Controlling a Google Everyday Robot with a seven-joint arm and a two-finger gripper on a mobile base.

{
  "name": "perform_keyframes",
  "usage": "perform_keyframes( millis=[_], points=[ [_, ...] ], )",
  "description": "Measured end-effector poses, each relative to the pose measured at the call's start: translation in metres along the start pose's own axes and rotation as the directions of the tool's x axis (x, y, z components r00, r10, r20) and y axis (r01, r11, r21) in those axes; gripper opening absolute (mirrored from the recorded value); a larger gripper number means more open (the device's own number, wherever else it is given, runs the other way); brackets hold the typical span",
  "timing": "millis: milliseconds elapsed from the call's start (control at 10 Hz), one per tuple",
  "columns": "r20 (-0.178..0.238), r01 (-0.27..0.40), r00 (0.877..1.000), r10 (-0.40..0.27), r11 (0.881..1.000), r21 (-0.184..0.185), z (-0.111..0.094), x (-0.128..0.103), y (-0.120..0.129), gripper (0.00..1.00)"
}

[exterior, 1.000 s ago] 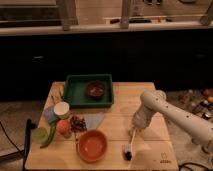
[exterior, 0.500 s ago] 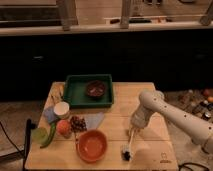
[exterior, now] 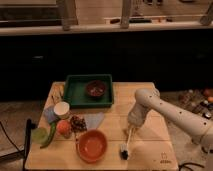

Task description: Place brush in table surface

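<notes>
The task is at its last step, the release. The brush (exterior: 126, 144) is low over the front half of the worktop (exterior: 152, 150), just right of the orange bowl (exterior: 92, 146) and apart from it. Its dark bristle head points toward the front edge and appears to rest on the wood. Its pale handle slants up and back toward the claw (exterior: 131, 130).

The claw hangs from the white arm (exterior: 170, 114), which reaches in from the right edge, and it sits right at the top of the handle. Whether it is wide or narrow cannot be told, nor whether it grips the handle or only stands against it.

The brush is well clear of the green tray (exterior: 69, 98) at the back edge and of the 1 dark bowl (exterior: 95, 89) inside it, so the spot seems right for the task.

In my judgement, the next move calls for making sure the handle is free. The claw should then rise straight up and back toward the right edge, without dragging the handle sideways or nudging the orange bowl.
</notes>
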Motion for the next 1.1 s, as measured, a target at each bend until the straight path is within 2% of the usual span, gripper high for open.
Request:
perform_keyframes(
  millis=[1100],
  points=[
    [-0.052,0.043,0.998,-0.045,0.998,-0.035,-0.041,-0.002,-0.006,0.80]
  ],
)
